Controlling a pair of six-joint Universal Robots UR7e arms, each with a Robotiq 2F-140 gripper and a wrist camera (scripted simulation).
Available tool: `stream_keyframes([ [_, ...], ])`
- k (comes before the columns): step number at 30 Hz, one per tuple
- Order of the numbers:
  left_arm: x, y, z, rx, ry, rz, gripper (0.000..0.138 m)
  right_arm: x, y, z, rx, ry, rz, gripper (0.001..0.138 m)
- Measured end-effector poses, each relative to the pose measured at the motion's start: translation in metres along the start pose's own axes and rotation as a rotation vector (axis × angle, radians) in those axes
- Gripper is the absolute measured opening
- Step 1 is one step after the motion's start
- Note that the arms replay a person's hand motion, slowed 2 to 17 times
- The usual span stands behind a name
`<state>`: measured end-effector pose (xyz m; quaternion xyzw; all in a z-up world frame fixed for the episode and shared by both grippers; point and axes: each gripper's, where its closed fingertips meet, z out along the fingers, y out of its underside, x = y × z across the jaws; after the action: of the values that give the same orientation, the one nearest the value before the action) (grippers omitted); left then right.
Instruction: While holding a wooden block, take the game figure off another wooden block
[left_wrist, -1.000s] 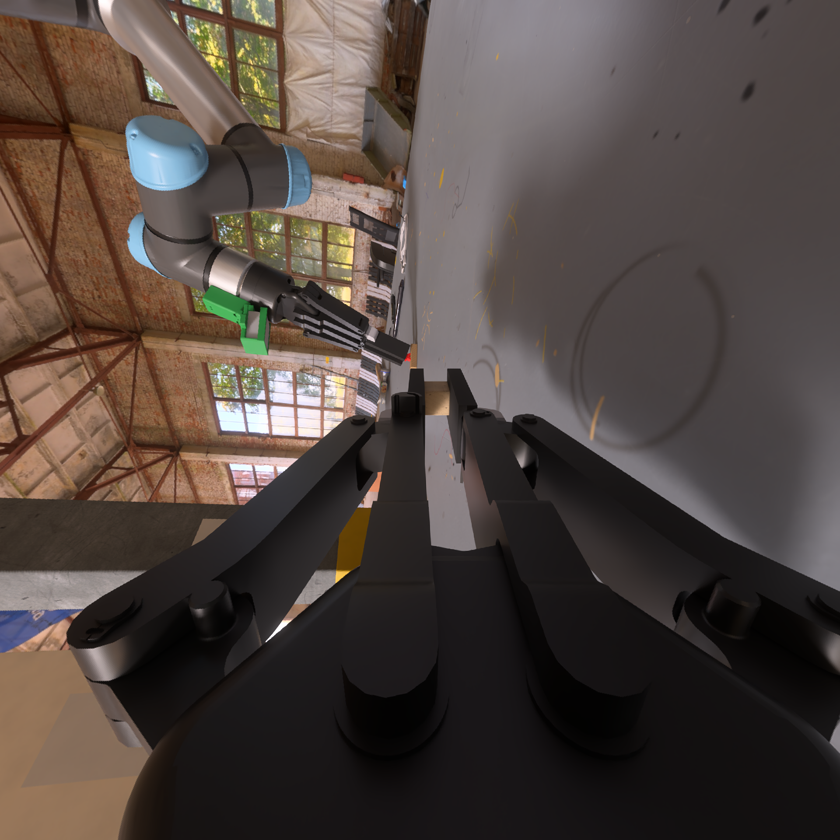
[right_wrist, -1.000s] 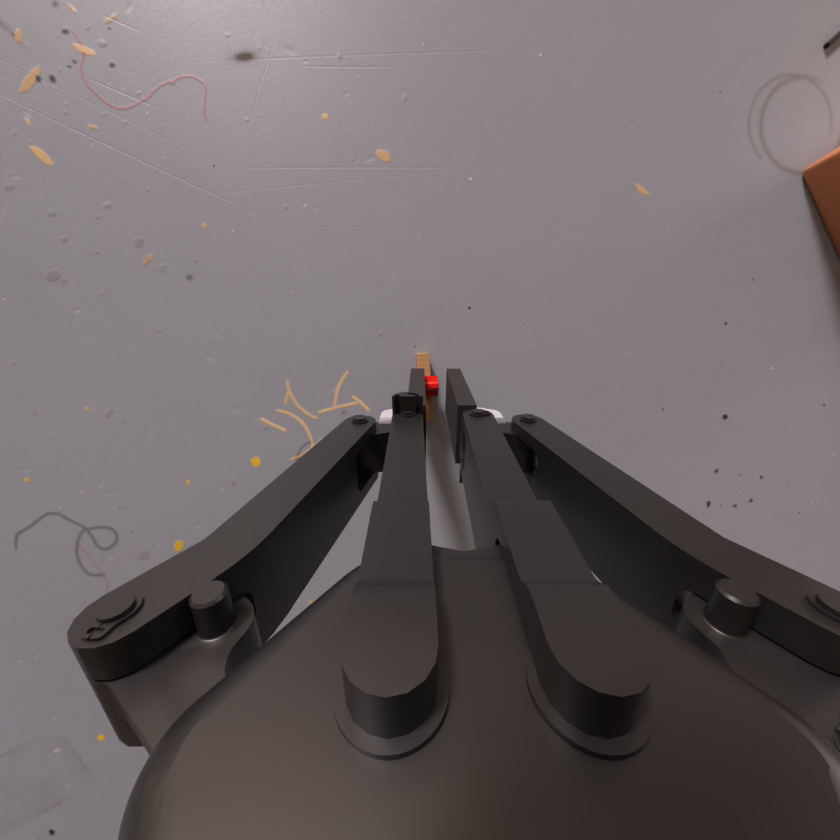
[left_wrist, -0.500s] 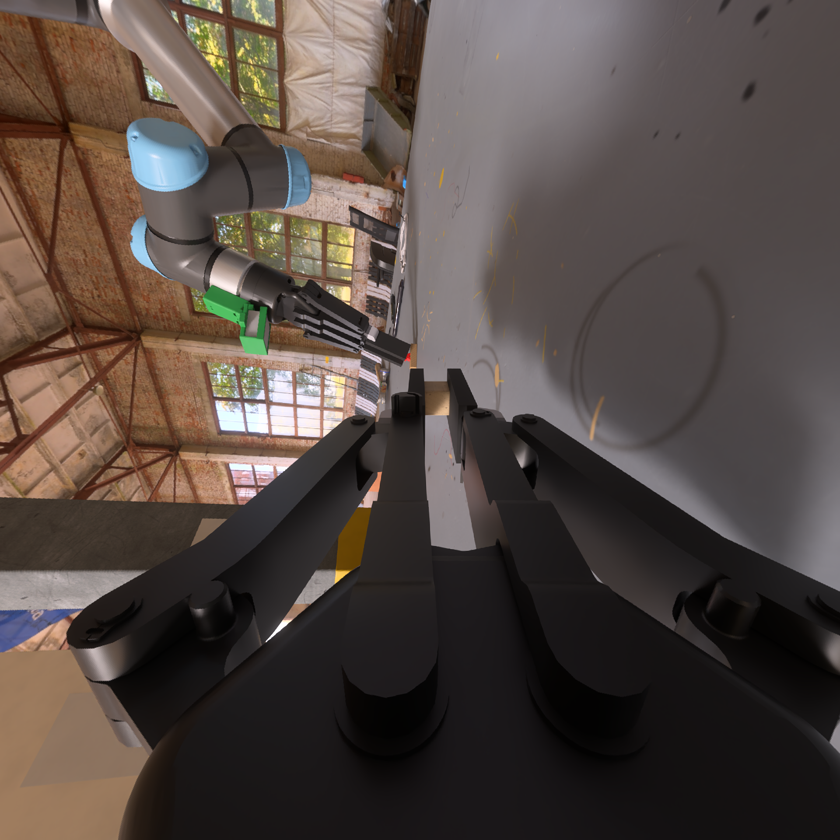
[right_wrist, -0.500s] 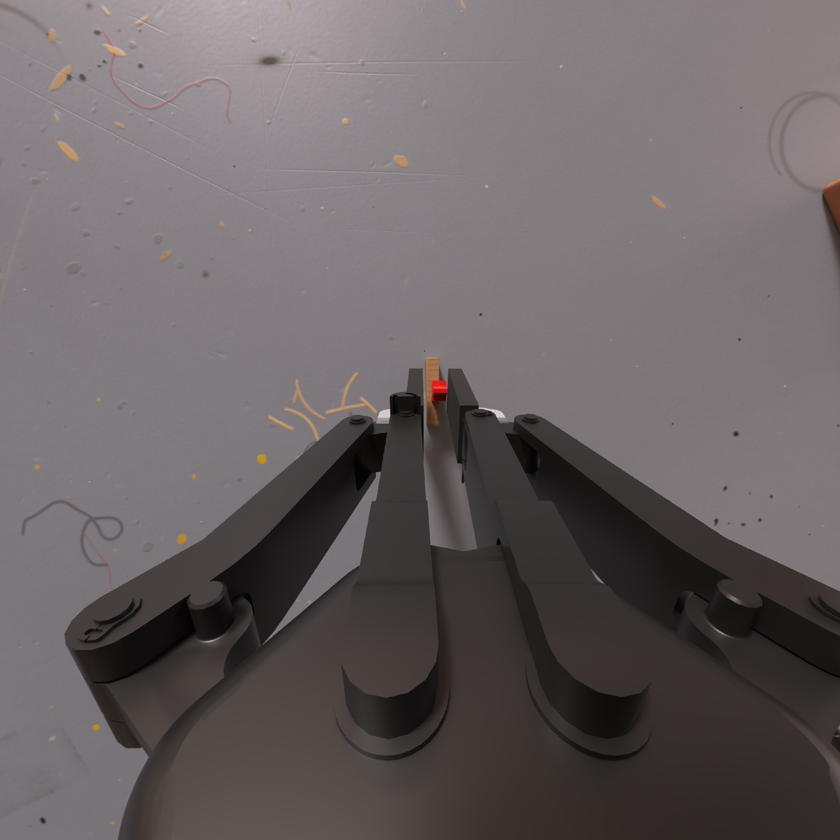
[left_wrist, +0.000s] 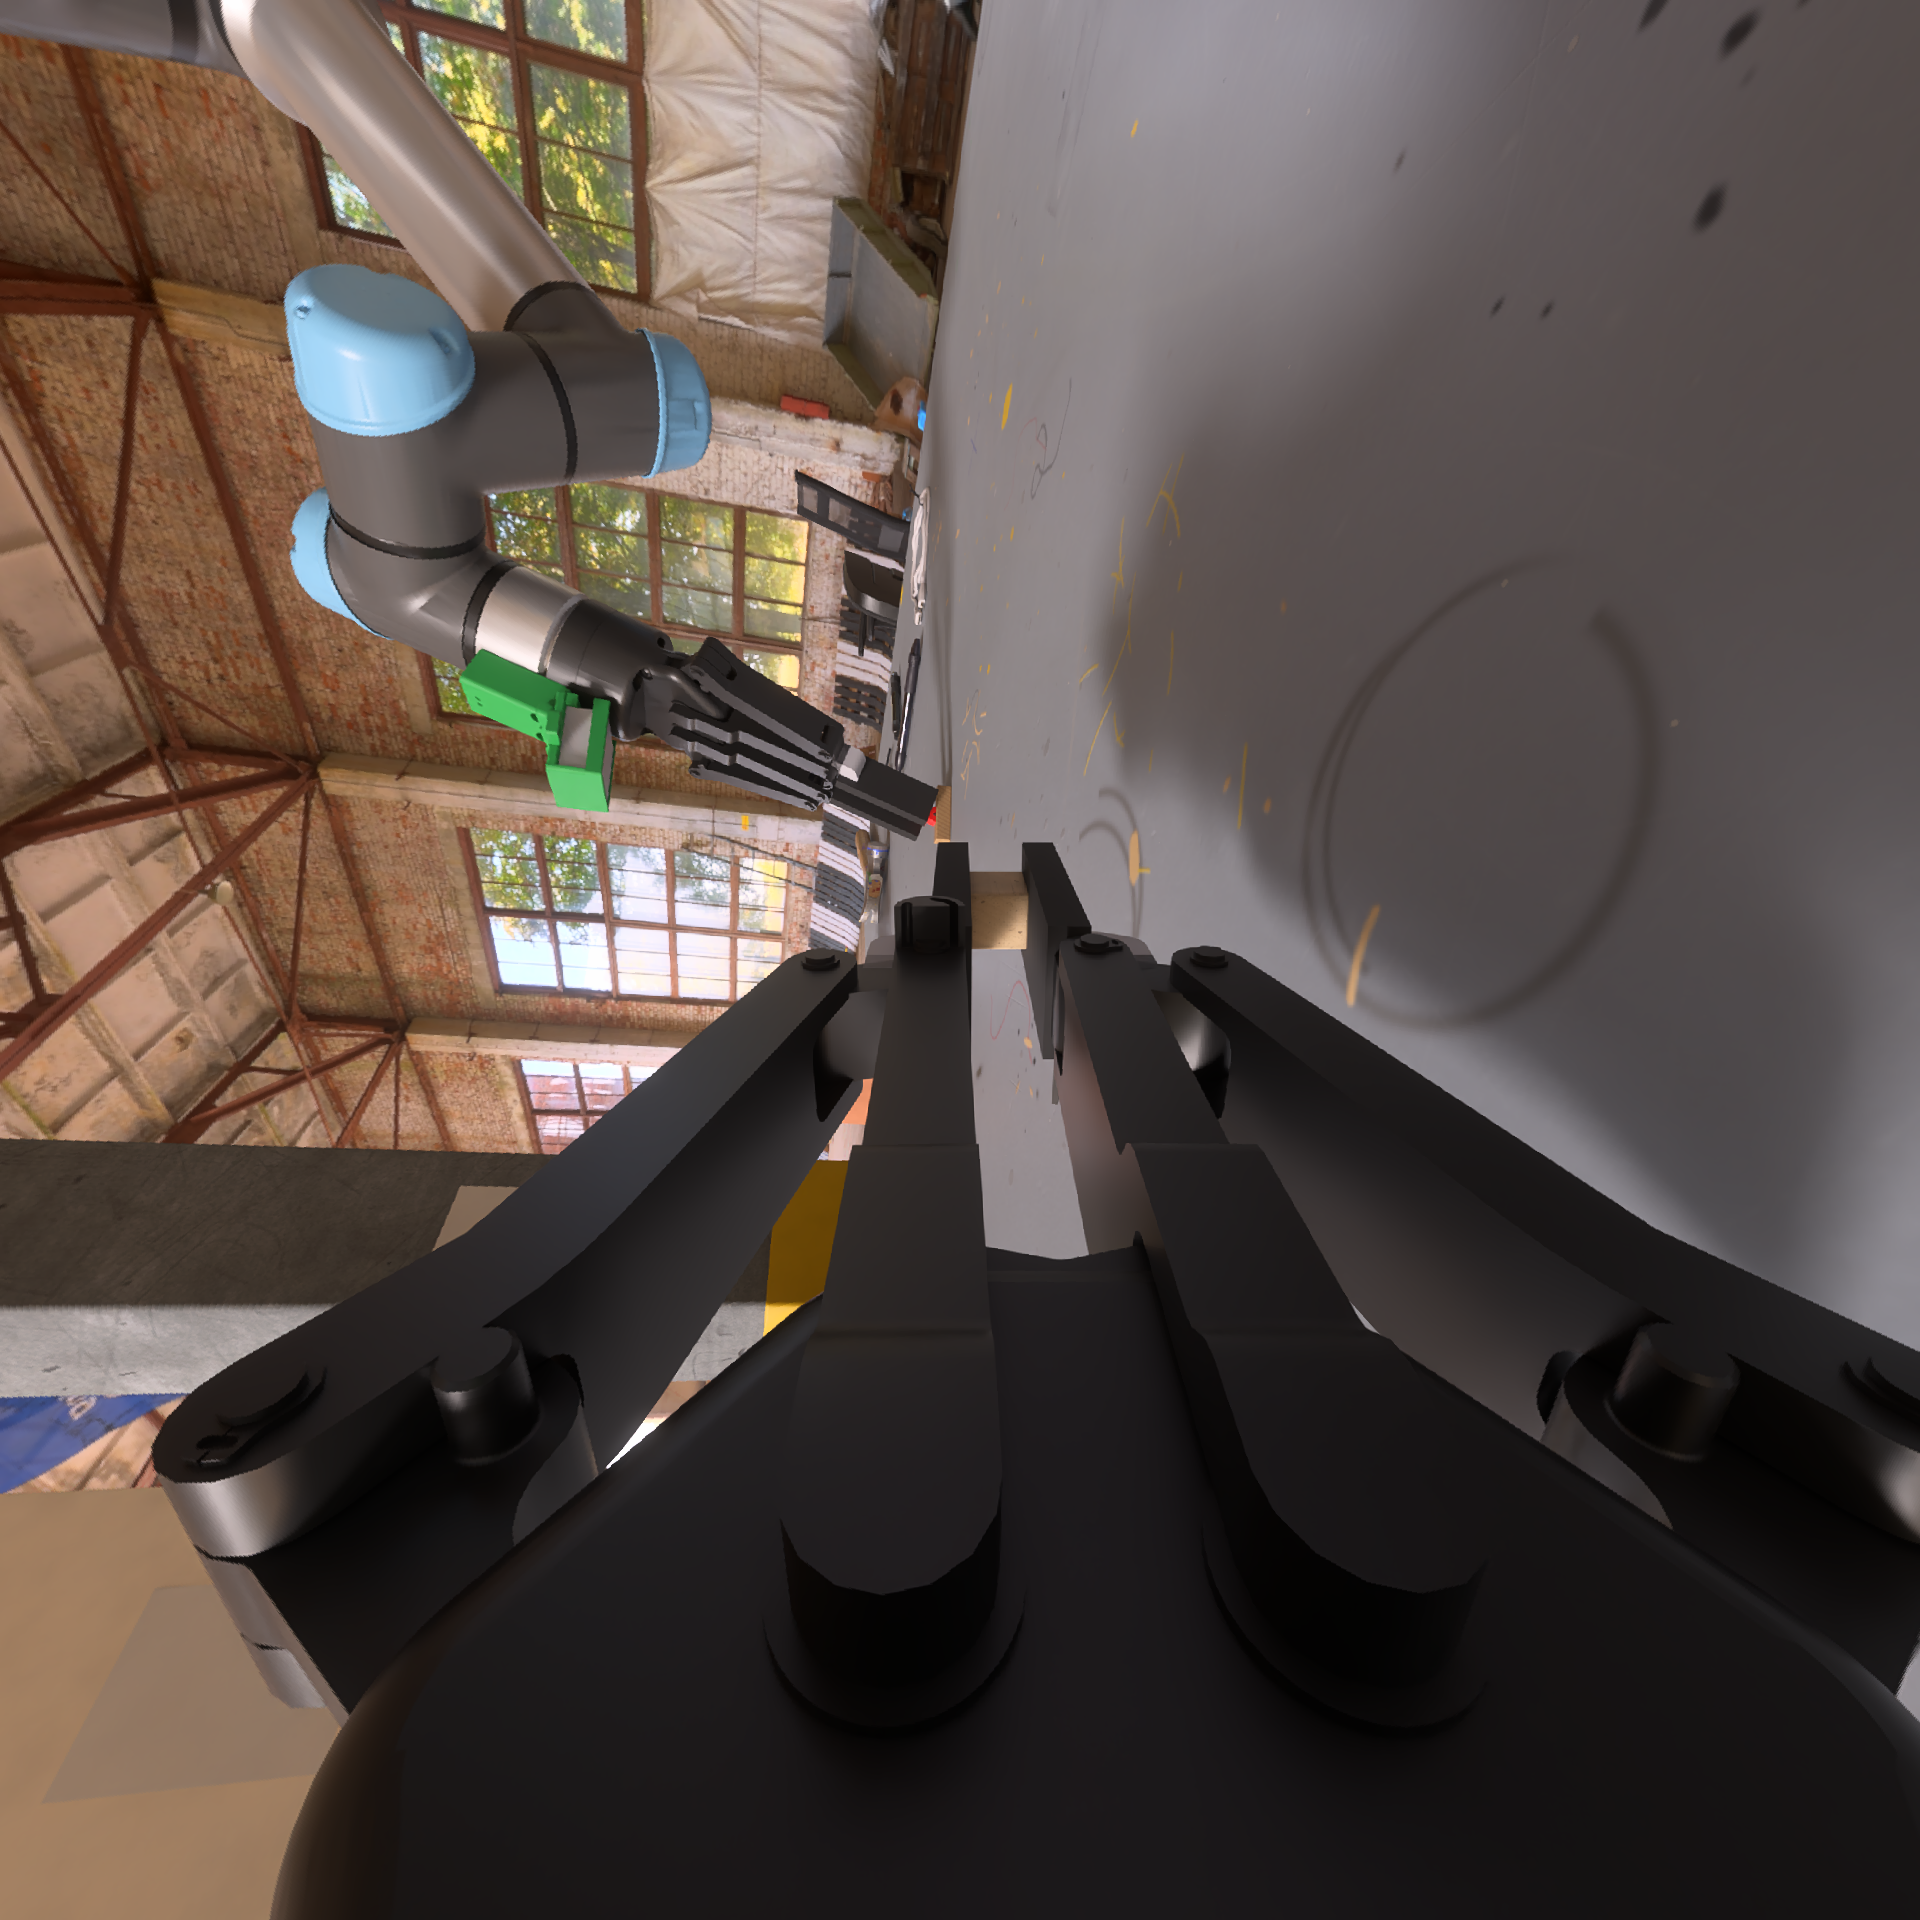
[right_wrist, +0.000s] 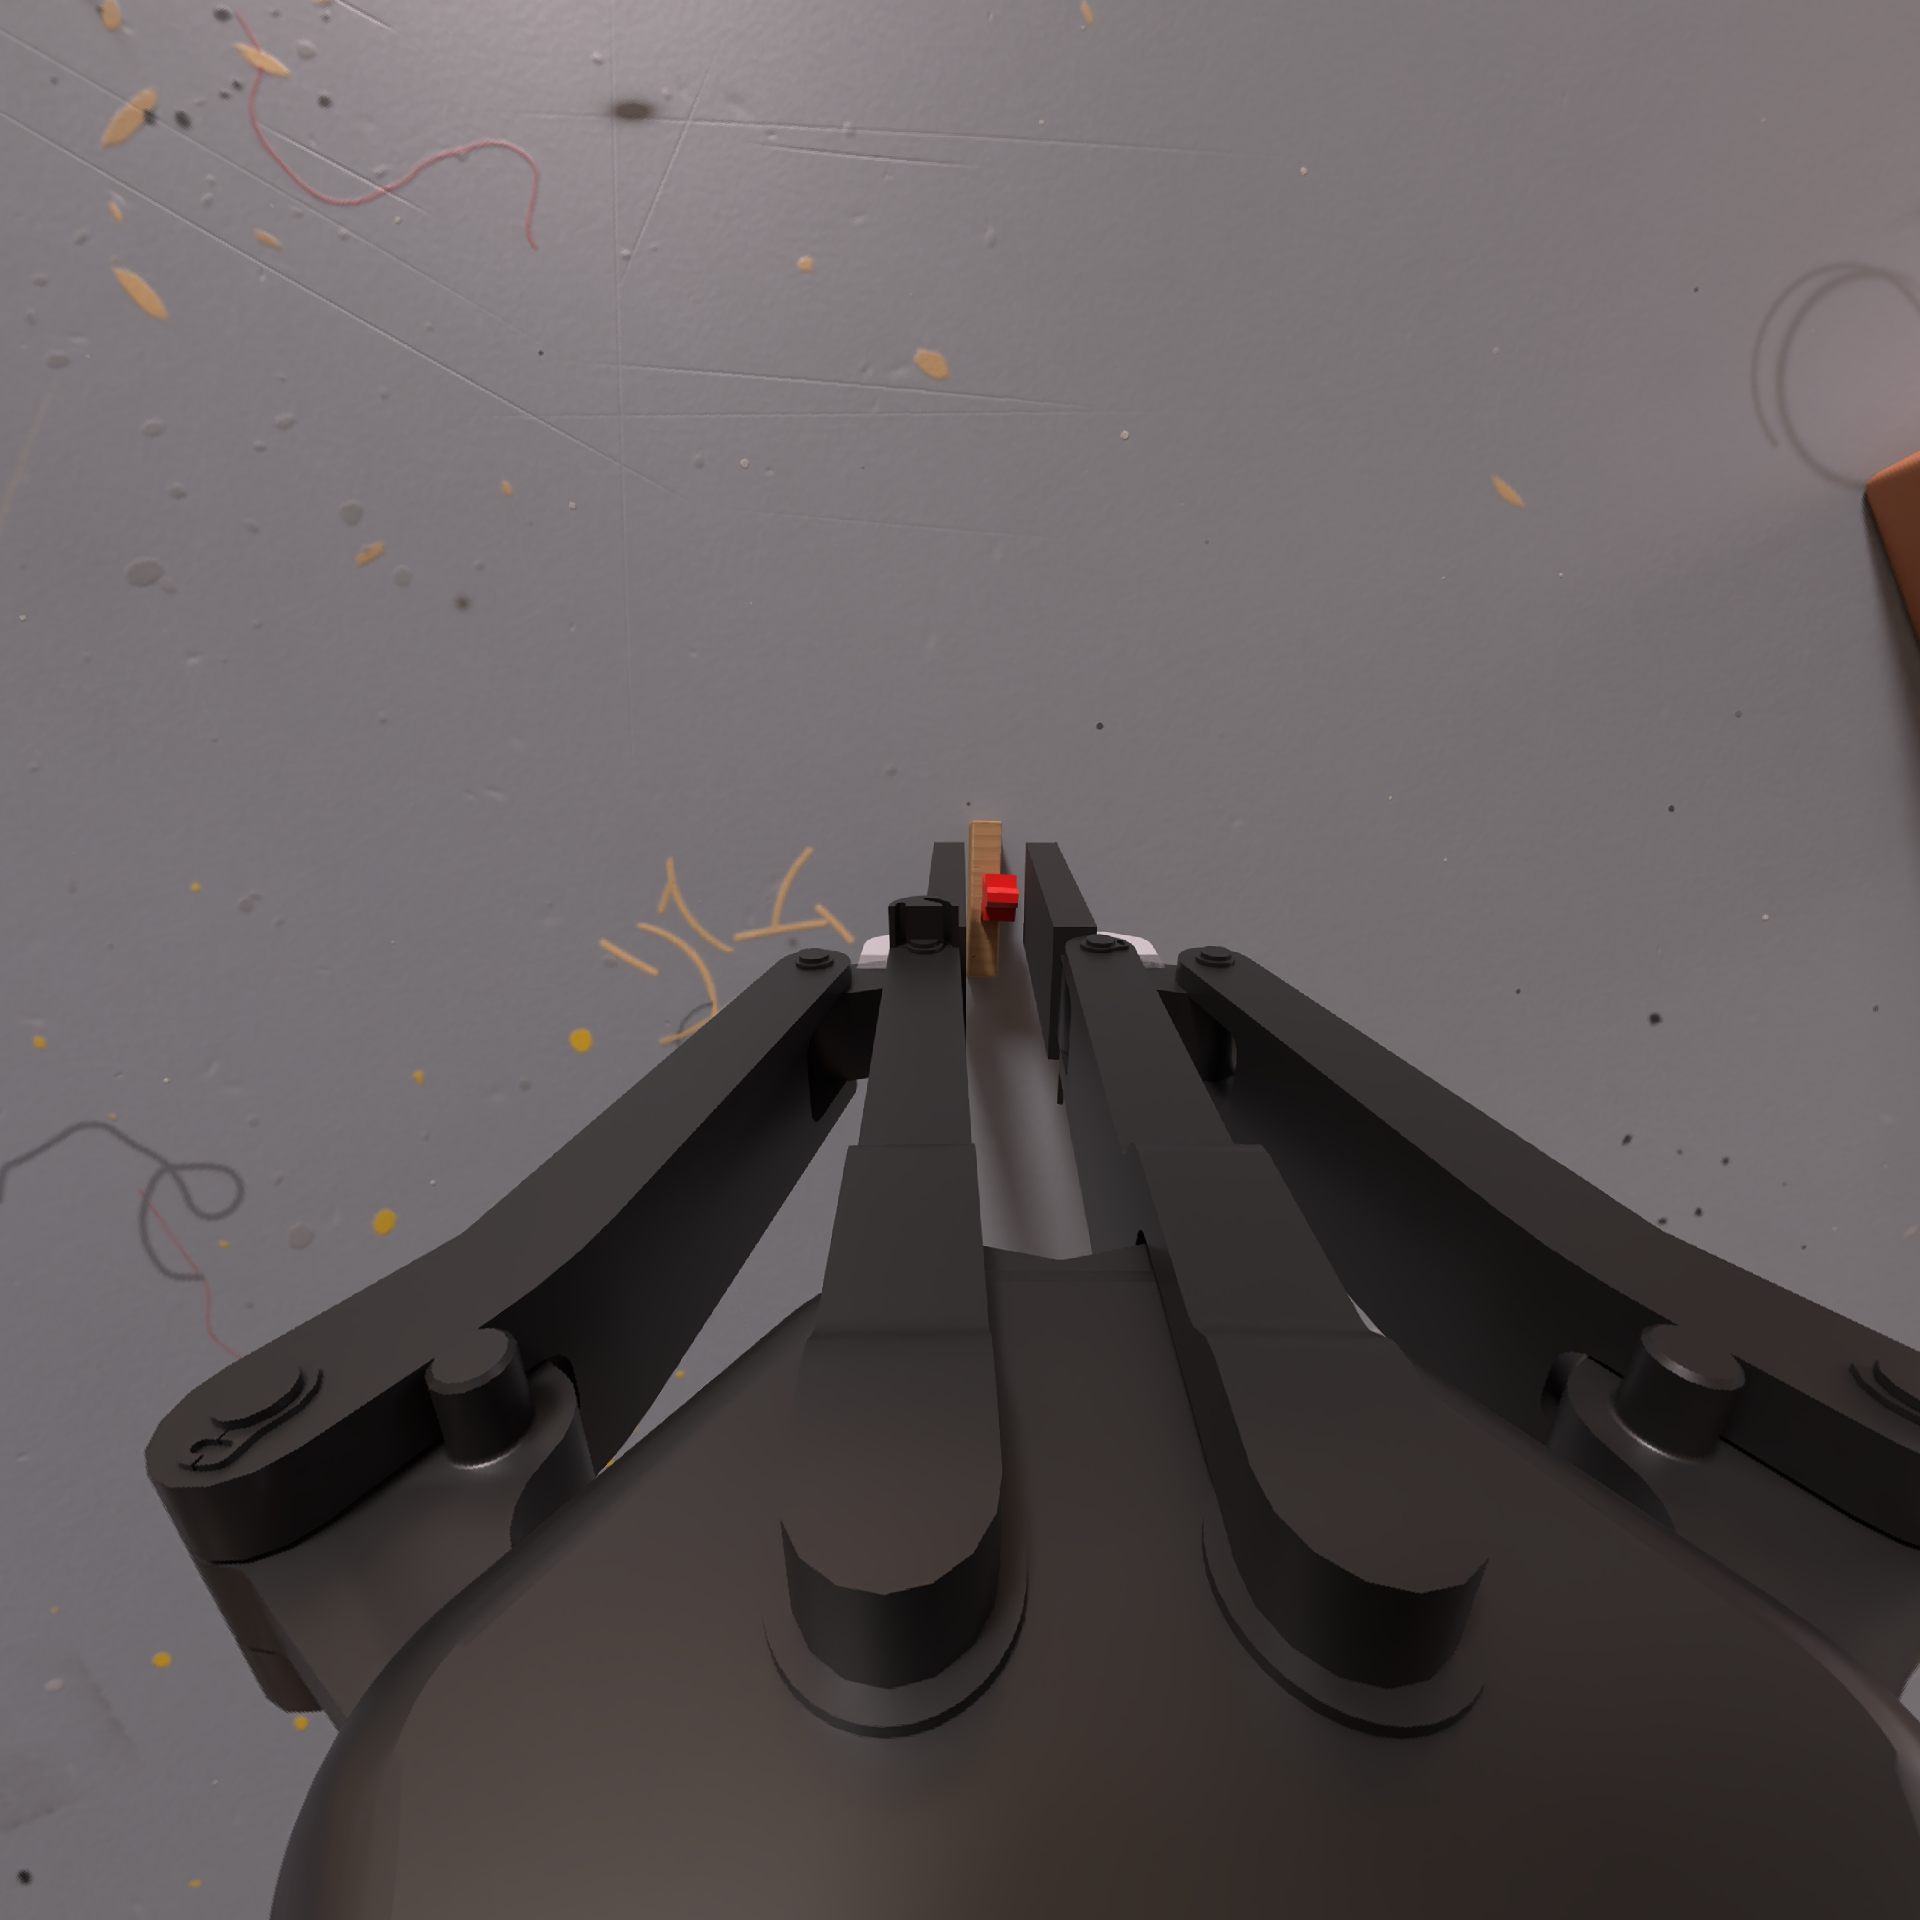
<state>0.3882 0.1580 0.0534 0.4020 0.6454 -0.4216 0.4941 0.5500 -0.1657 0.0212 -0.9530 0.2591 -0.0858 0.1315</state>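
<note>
My left gripper (left_wrist: 997, 883) is shut on a pale wooden block (left_wrist: 1000, 912), held just off the grey table (left_wrist: 1455, 416). Beyond it, a small red game figure (left_wrist: 942, 814) sits on a second wooden block (left_wrist: 943, 829), with my right gripper's fingertips right beside it. In the right wrist view I look down on that thin wooden block (right_wrist: 985, 935) with the red figure (right_wrist: 1001, 897) on its side. They lie in line with the narrow gap of my right gripper (right_wrist: 992, 883). The jaws stand slightly apart and touch nothing I can see.
An orange-brown object (right_wrist: 1896, 561) pokes in at the right edge of the right wrist view. The grey table (right_wrist: 1247, 520) bears ring marks, specks and wood shavings. The right arm (left_wrist: 499, 405) reaches in from the upper left of the left wrist view.
In the right wrist view the block and red figure have slid from the left fingertip to between the fingertips as my right gripper shifts and turns slightly. The left gripper has not moved.
</note>
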Motion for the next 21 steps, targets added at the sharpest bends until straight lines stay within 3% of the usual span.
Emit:
stream_keyframes([
  [21, 0.0006, 0.0001, 0.0002, 0.000, 0.004, 0.000, 0.014, -0.0008, -0.0033, 0.0016, 0.009, -0.035, 0.023, 0.014],
])
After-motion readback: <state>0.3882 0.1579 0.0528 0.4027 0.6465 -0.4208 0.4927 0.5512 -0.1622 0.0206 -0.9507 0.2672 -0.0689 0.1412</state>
